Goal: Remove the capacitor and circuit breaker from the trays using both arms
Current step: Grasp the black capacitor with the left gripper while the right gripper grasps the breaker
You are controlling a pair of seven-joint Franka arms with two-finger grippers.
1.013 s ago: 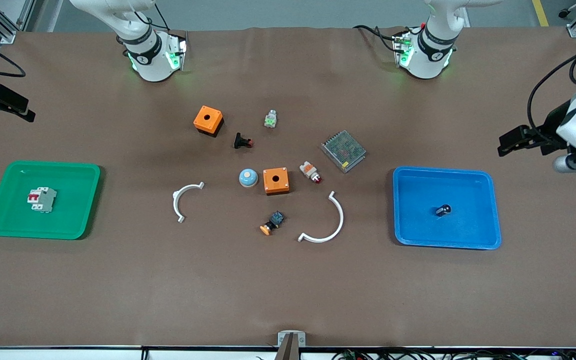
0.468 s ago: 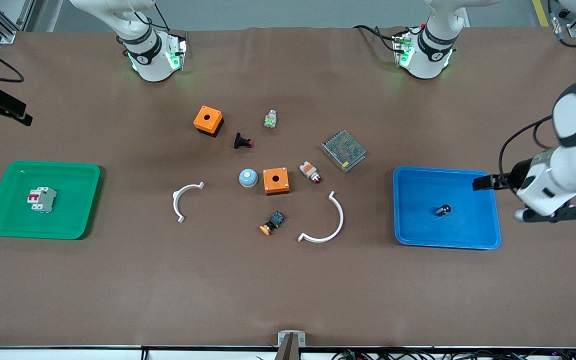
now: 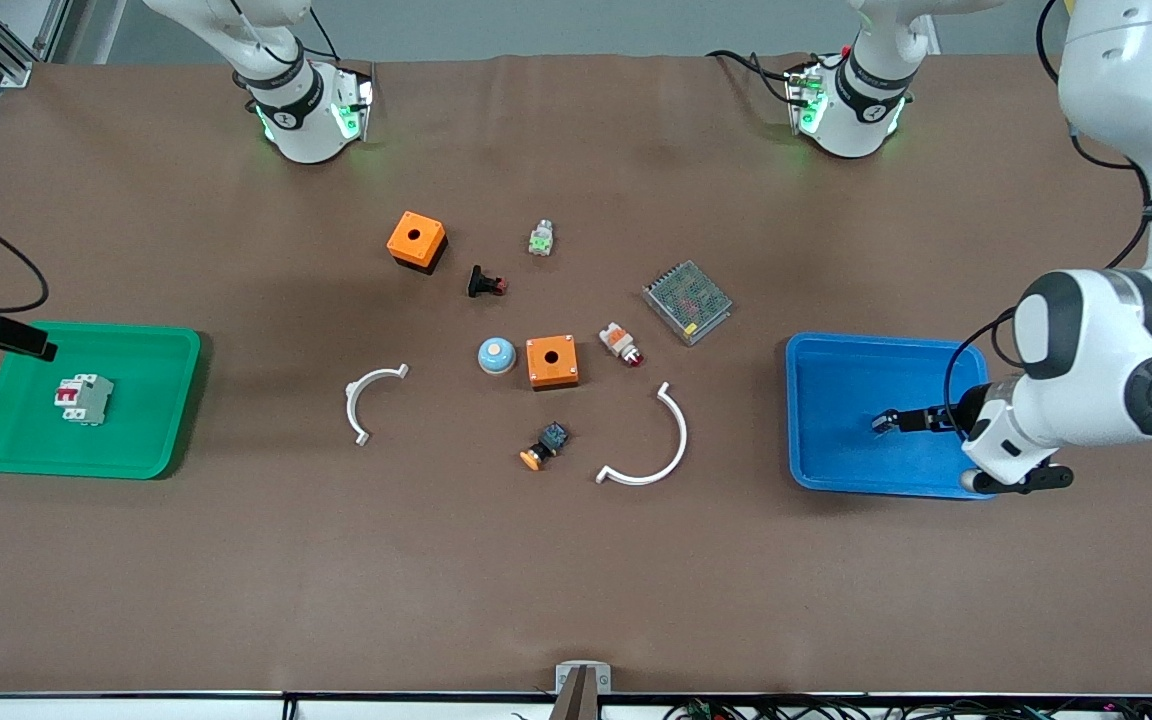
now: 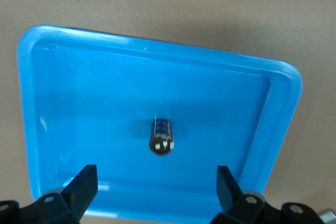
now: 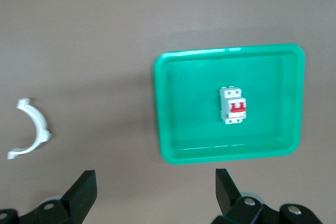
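Front view: a brown table (image 3: 576, 560) carries a blue plastic tray (image 3: 836, 360) at mid-right of the frame and a green plastic tray (image 3: 136, 440) at mid-left. The left gripper (image 3: 886, 421), fingers spread wide, hangs low over the blue tray, where the tiny black capacitor (image 4: 162, 137) lies. The right gripper (image 3: 31, 348), also spread open, hovers over the green tray's edge. A light-grey breaker with red levers (image 3: 84, 398) lies inside that tray.
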